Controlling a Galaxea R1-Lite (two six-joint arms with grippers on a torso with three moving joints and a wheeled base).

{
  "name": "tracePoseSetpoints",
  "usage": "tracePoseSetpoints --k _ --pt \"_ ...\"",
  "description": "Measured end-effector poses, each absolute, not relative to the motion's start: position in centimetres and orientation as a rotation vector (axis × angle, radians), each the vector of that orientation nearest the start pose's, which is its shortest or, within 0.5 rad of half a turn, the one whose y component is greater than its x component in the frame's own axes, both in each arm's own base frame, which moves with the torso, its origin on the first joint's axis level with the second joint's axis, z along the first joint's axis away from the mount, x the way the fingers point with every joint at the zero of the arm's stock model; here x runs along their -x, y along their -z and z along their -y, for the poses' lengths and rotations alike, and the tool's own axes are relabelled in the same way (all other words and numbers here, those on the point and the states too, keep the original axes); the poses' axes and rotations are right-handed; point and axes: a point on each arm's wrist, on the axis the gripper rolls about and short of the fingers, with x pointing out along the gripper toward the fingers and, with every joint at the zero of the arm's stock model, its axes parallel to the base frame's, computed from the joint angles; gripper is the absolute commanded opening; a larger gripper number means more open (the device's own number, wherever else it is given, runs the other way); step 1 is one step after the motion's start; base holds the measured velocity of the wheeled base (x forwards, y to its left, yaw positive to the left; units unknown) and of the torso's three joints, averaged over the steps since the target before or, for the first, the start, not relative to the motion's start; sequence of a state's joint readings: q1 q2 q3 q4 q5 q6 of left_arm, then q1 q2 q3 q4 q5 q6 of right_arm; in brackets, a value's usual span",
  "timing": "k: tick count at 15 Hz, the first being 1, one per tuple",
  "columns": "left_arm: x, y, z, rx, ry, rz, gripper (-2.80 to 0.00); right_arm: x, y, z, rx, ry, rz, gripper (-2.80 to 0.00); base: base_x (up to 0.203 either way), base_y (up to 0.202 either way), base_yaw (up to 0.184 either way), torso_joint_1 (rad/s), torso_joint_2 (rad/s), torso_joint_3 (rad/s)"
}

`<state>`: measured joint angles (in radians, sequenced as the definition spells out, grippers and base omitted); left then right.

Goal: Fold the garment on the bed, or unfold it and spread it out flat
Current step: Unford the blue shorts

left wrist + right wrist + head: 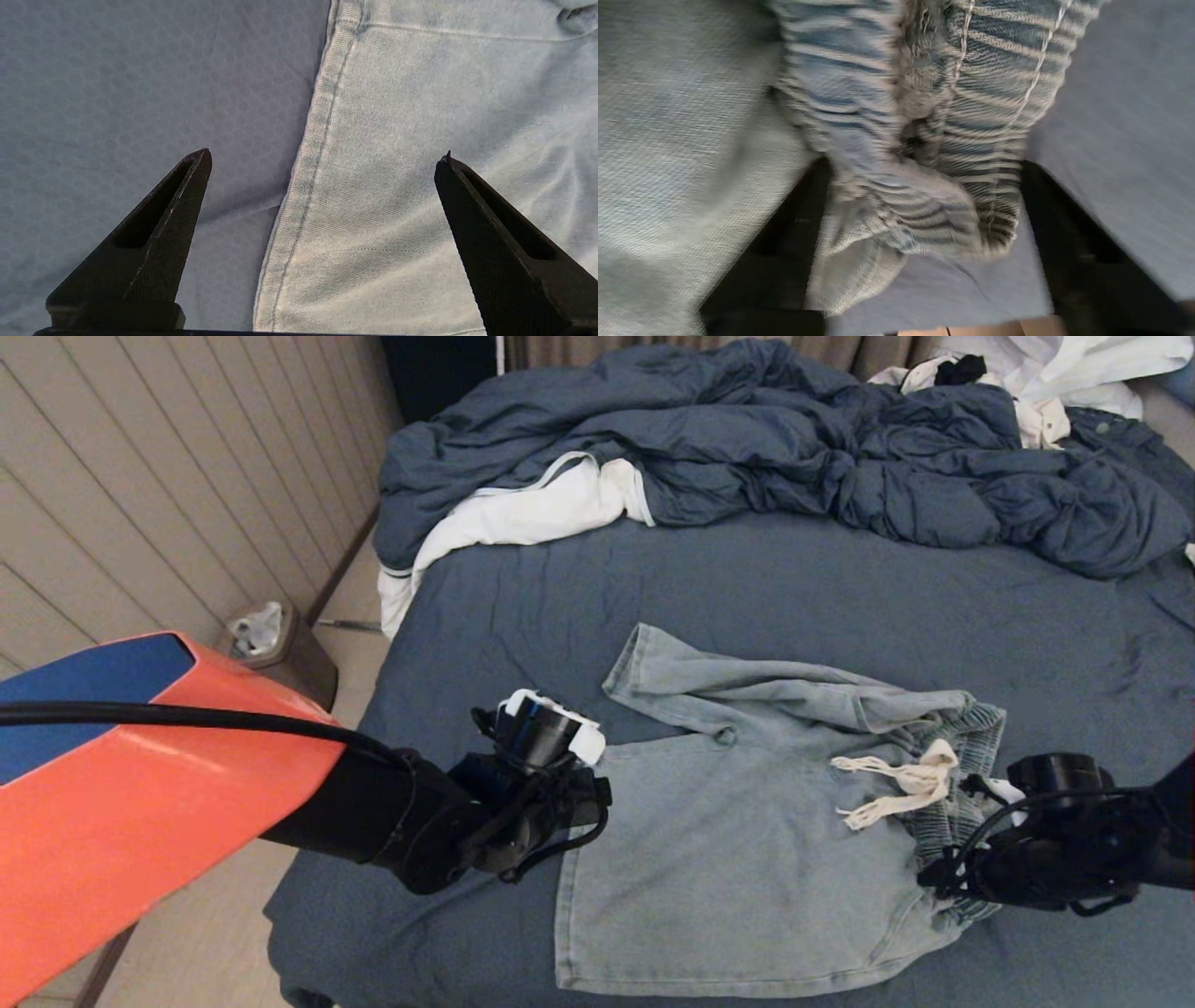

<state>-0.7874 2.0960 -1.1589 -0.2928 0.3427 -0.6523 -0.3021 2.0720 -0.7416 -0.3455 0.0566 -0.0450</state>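
Landmark: the shorts, lying on the near half of the bed, well short of the heaped bedding at its far side.

Left of the shorts: left arm, orange and blue shell, black wrist. Left gripper is at the hemmed leg edge of the shorts, black tapered fingers spread wide, holding nothing. One finger is over the bare sheet, the other over the denim; the stitched hem runs between them. The sheet there is slate blue, matte, with a faint honeycomb weave.

The shorts: pale washed-denim look, fine twill grain. The nearer leg lies flat as a broad rectangular panel. The farther leg is rumpled into a long ridge angling away. A cream drawstring lies in loose loops on the fabric next to the waistband.

Right end of the shorts: the ribbed elastic waistband, striped blue and cream, is bunched and folded over. Right gripper is at this end, fingers apart, with a lump of waistband sitting between them; whether they are pressing on it I cannot tell.

Beyond the shorts, along the far side of the bed: a puffy dark blue duvet, heavily creased, with a white cloth tucked under its left end.
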Motion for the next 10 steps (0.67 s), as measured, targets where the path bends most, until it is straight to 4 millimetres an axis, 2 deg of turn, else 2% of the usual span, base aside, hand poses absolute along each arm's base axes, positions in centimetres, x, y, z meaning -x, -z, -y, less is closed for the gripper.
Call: tracePoseSetpoints --k 6,10 --pt "-28.4 -10.5 27.0 0.290 0.219 -0.654 0.00 -29.2 -2.0 8.7 -0.139 0.190 -1.006 -2.80 0.000 0.000 0.000 0.000 0.00 0.000" --pt "-28.3 -11.2 26.8 0.292 0.226 -0.641 0.00 -26.6 -2.8 9.9 -0.139 0.234 -1.020 -2.80 0.000 0.000 0.000 0.000 0.00 0.000"
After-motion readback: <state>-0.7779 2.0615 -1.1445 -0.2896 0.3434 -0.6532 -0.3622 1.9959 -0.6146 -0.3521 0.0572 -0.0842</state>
